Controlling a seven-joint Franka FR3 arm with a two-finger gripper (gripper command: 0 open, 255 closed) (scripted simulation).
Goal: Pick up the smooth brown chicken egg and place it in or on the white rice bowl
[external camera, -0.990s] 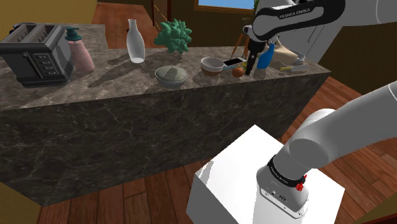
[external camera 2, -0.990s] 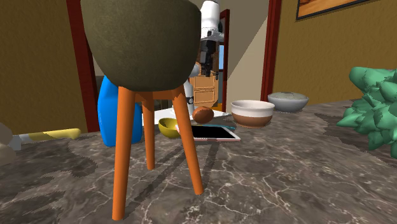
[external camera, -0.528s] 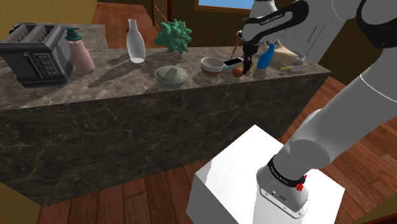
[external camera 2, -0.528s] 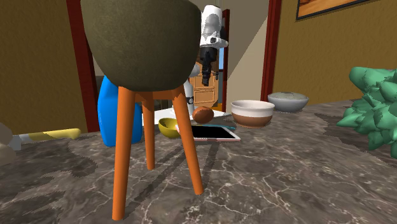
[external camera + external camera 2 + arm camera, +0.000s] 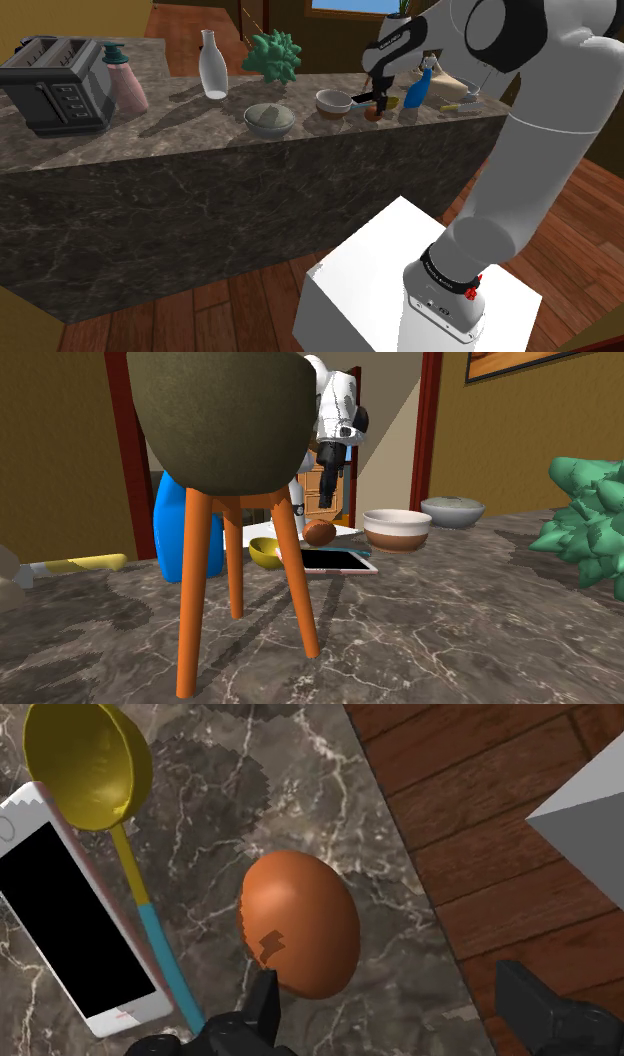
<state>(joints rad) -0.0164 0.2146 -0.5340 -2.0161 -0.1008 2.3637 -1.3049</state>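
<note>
Over counter (image 5: 300, 784) edge | gripper (image 5: 388, 984) spread wide, clasping nothing | brown egg (image 5: 300, 924) beneath, nearer one finger

The shoulder view stands high, beside and behind the white stand (image 5: 400, 270), well back from the desk (image 5: 200, 190), and looks down across its front face and whole top. The second exterior view sits low on the desk's (image 5: 450, 642) surface at the far side, facing back towards the arm, with a dark pot on orange legs (image 5: 220, 422) close in front. The wrist view looks along the tool (image 5: 392, 1004) from near, straight down at the desk's edge and the wooden floor (image 5: 480, 824). All three share the egg (image 5: 373, 113) (image 5: 319, 533) (image 5: 298, 924) and the phone (image 5: 368, 97) (image 5: 338, 560) (image 5: 70, 914); both exterior views also share the bowl (image 5: 333, 101) (image 5: 397, 529) and the green plant (image 5: 273, 55) (image 5: 590, 527).
</note>
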